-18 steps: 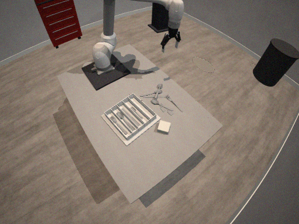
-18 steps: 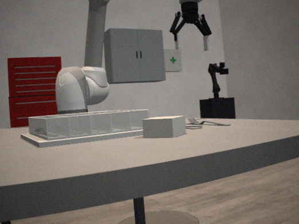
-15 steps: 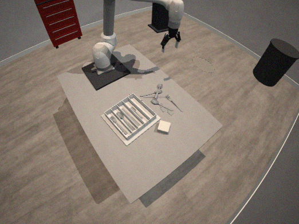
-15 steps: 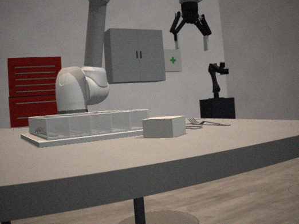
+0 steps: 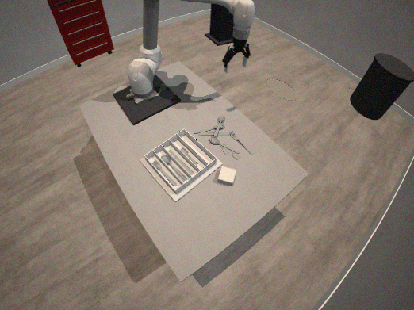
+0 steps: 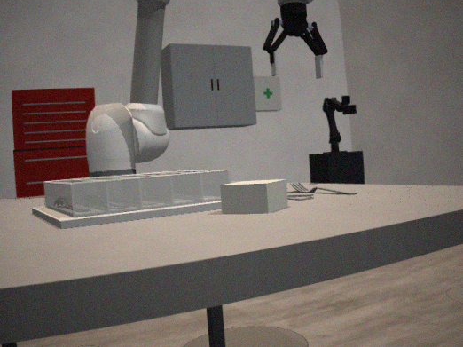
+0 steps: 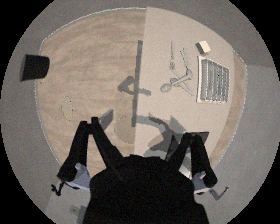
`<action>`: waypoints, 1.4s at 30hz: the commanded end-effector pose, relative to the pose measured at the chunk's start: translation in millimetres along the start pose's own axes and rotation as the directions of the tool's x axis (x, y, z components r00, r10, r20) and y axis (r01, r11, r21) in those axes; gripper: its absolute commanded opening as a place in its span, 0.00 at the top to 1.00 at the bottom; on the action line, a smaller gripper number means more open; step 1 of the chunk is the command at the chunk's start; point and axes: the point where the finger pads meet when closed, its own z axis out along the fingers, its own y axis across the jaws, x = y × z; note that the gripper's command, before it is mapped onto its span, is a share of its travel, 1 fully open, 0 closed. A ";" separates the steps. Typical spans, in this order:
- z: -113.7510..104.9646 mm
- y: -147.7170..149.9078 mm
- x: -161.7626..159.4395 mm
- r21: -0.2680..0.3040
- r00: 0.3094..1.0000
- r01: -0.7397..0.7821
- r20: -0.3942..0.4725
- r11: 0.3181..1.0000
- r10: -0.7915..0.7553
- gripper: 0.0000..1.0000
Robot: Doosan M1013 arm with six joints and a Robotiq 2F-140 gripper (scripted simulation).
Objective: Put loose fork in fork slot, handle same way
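A grey cutlery tray (image 5: 180, 159) with several long slots lies on the grey table; cutlery lies in its slots, and I cannot tell which slot holds the forks. A pile of loose cutlery (image 5: 222, 135) lies on the table just beyond the tray. In it a loose fork (image 5: 240, 141) lies at the right side, tines toward the back. The tray (image 6: 133, 193) and the fork (image 6: 322, 188) also show in the exterior view. My gripper (image 5: 235, 63) is open and empty, high above the table's far edge, well away from the cutlery. The wrist view shows the tray (image 7: 214, 81) and the pile (image 7: 178, 72) far below.
A small white box (image 5: 227, 175) sits next to the tray's right corner. My arm's base (image 5: 143, 78) stands on a dark plate at the table's back left. A red tool chest (image 5: 77, 16), a black pedestal (image 5: 223, 18) and a black bin (image 5: 381, 86) stand on the floor.
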 end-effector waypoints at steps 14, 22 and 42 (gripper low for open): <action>81.5 75.1 185.4 0.023 0.988 0.152 0.006 0.988 -0.152 0.00; 129.0 137.5 270.8 0.032 0.978 0.207 0.002 0.978 -0.208 0.00; 160.6 181.0 323.3 0.034 0.974 0.227 0.000 0.973 -0.227 0.00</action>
